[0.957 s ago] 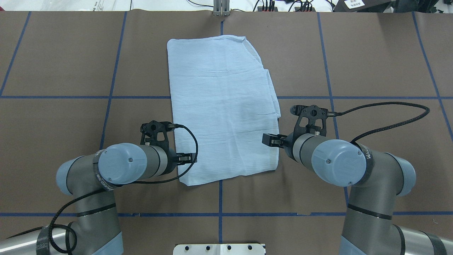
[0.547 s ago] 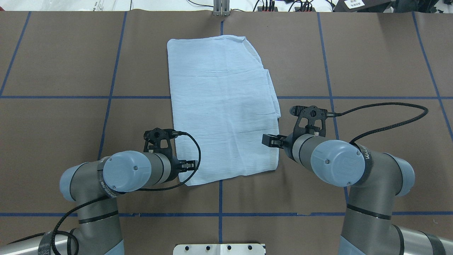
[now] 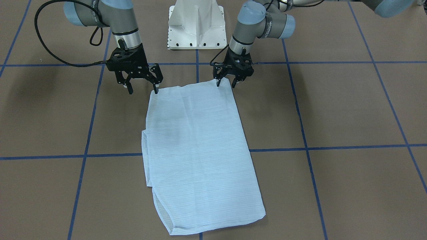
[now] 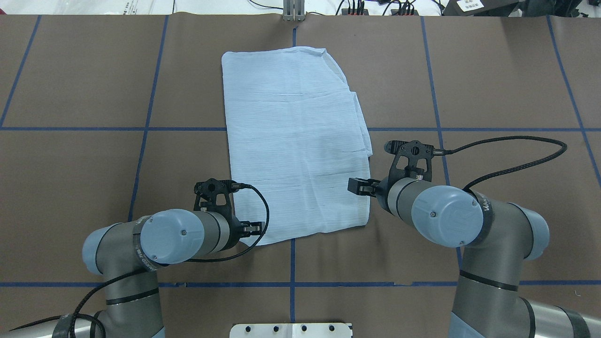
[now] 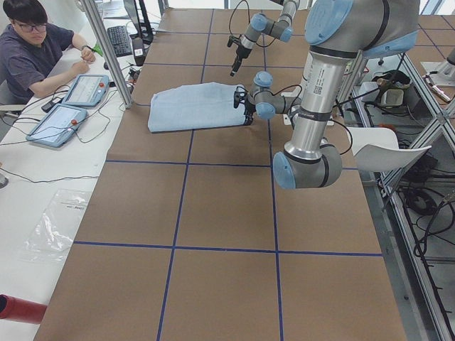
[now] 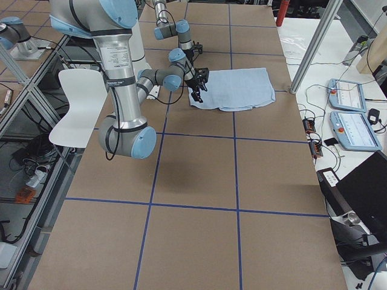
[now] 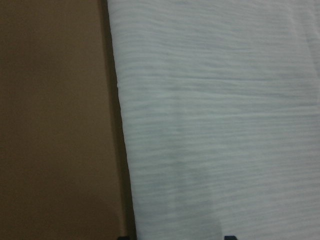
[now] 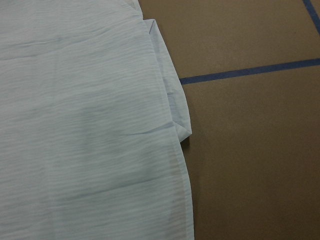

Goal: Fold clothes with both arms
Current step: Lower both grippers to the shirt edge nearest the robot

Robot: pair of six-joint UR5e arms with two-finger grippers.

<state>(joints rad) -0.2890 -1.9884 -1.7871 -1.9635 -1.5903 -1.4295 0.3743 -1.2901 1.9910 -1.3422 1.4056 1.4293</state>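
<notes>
- Pale-blue, finely striped crinkly shirt [image 4: 296, 141] [image 3: 196, 150] lies folded into a long flat panel at the middle of the brown paper-covered counter [image 4: 94, 70]. Its long axis runs away from the robot, and it crosses a blue tape line [image 4: 70, 128].
- The shirt's outline, folds and place match the pictures from a second and half a second ago; the fabric has not shifted.
- The silver-grey jointed left arm [image 4: 173, 234] has drawn back toward the robot along the shirt's left edge in both steps. Its black two-finger left end effector [image 4: 253, 228] [image 3: 226, 84] now sits at the shirt's near left corner instead of further up that edge.
- The left end effector is parted to a moderate gap, holding nothing. In the front-facing view one fingertip is over the hem and the other is just off the fabric, so the corner lies between them.
- The left wrist view shows the shirt's straight edge [image 7: 215, 125] against bare counter.
- The silver-grey right arm [image 4: 446, 216] has barely moved since a second ago. Its black right end effector [image 4: 359, 186] [image 3: 142, 90] is spread wide and empty at the near right corner. One fingertip is at the fabric's edge and the other over bare counter.
- The right wrist view shows a small folded tab along the shirt's right edge [image 8: 85, 125].
</notes>
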